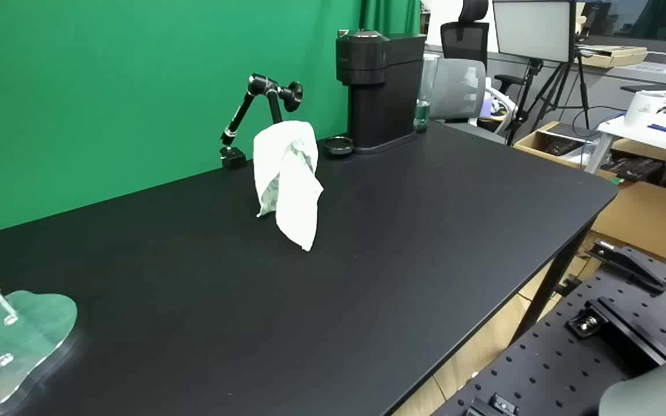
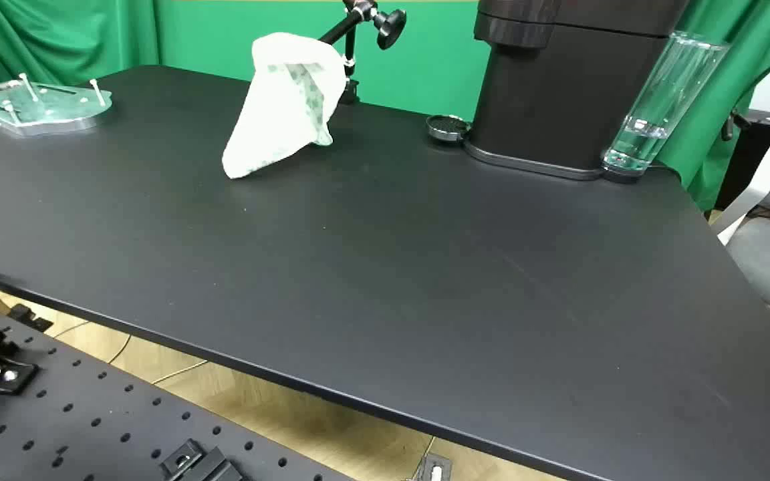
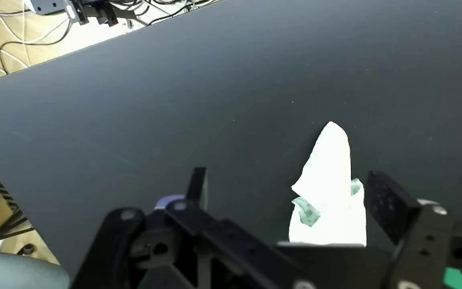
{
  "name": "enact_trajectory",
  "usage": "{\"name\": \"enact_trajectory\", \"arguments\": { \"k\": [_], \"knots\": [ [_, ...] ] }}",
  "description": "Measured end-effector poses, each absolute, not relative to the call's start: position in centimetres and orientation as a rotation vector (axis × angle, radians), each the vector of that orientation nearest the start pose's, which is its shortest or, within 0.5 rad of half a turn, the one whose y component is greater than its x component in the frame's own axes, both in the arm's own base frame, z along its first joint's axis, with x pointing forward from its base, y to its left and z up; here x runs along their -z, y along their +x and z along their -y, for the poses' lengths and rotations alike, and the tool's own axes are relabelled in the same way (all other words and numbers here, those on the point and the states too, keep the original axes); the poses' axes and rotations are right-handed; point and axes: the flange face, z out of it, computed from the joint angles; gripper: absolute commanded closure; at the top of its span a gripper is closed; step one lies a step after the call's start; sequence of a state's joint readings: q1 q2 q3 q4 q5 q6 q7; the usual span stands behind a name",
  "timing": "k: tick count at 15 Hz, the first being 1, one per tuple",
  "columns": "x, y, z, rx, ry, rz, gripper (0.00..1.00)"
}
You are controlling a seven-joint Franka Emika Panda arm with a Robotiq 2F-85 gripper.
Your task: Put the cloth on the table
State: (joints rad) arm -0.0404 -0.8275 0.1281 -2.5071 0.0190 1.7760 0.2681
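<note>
"Peering down the wrist view, I have the gripper spread wide, its jaws well apart and pinching nothing."

"And the cloth?"

"Framed in the gap between the fingers but beyond them, nearer the finger on that picture's right. Its edge runs up to that finger's outline, and the gripper's body hides its near end."

"Contact, then?"

"I read it as clear of the fingers: both exterior views show it with a black jointed stand right at its top. My wrist camera doesn't give me that stand; its rod runs to the cloth. Hanging from it or propped up, I can't tell."

"Place it by the coffee machine."

"Beside the coffee machine, over the black table, with a small round dish between the two, right by the machine's base. A clear water container stands against the coffee machine, on the side away from the cloth."

"Further out?"

"Past the cloth, well apart from the coffee machine, lies a clear bolted plate. Only an exterior view gives me a white panel, well beyond the coffee machine."
</note>
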Motion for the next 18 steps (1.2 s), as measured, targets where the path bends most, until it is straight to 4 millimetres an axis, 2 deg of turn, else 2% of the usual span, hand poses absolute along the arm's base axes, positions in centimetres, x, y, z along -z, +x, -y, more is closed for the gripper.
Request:
{"name": "enact_trajectory", "arguments": {
  "k": [12,15,18],
  "knots": [
    [-54.8,31.2,-3.6,0.174,-3.177,-0.353,0.00],
    [-54.2,32.6,-3.1,0.231,-3.173,-0.344,0.00],
    [-52.5,35.7,-2.6,0.303,-3.174,-0.254,0.00]
  ]
}}
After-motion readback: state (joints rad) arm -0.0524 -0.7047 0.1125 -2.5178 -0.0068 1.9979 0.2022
